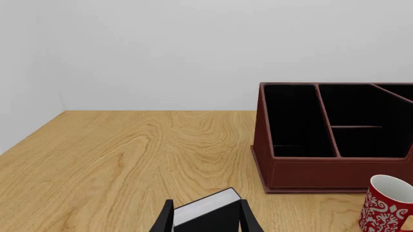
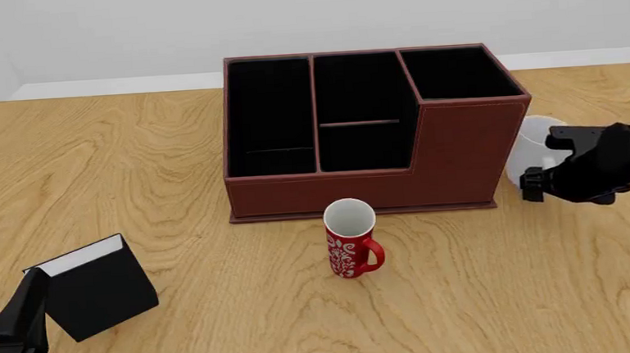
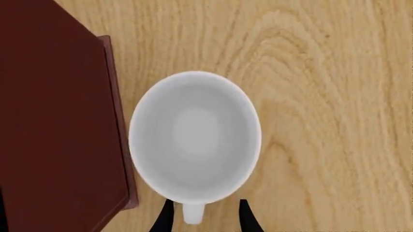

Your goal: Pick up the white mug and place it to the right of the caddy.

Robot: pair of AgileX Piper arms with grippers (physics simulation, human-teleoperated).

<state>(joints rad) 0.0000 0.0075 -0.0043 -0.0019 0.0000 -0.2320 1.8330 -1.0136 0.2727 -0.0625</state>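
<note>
Mug interiors look bare; right end effector (image 3: 203, 212) straddles white mug (image 3: 195, 137) handle, open.

sim tabletop | wood-grain table (image 2: 128, 171); blank white wall (image 2: 392, 8); rendered look

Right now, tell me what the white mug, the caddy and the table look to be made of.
White mug: looks like glazed ceramic, plain white with a soft sheen and a smooth rounded rim; a render, so plastic is possible.
Caddy: leather-look covering, matte reddish-brown panels with raised edge seams; compartments lined flat black.
Table: wood or wood veneer, light tone with clear swirling grain and a low sheen.
</note>
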